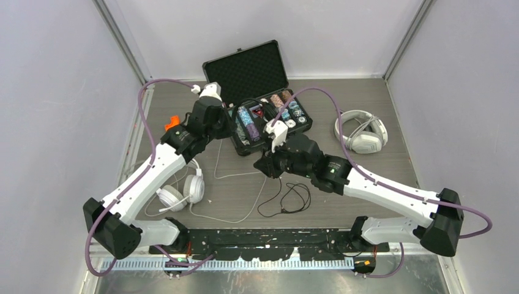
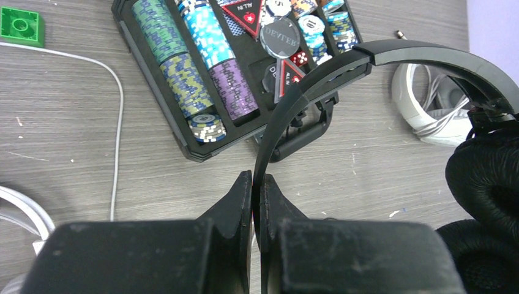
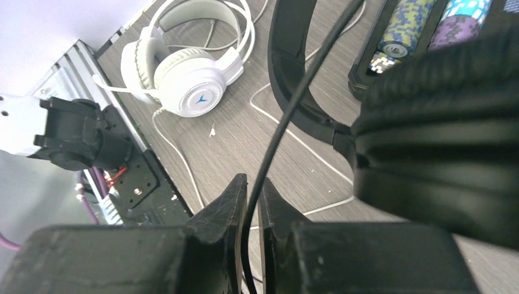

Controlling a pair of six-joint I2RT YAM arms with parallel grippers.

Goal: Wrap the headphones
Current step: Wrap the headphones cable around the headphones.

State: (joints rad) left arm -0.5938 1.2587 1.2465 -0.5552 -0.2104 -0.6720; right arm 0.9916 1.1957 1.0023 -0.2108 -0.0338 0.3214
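The left end effector (image 2: 256,179) is clamped on the band of the slim black on-ear headphones (image 2: 422,56), presumably steadying them for winding. The right end effector (image 3: 252,182) stands narrowly apart, the thin black cord (image 3: 287,125) passing between its fingers. Beneath both lies the grey wood-grain worktop (image 1: 379,177), enclosed by pale walls (image 1: 55,92).

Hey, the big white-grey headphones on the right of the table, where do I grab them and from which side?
Probably the headband of the white-grey headphones, from straight above. They lie flat, and the band is a slim arc with a gap inside it for one finger; the cups look too bulky.
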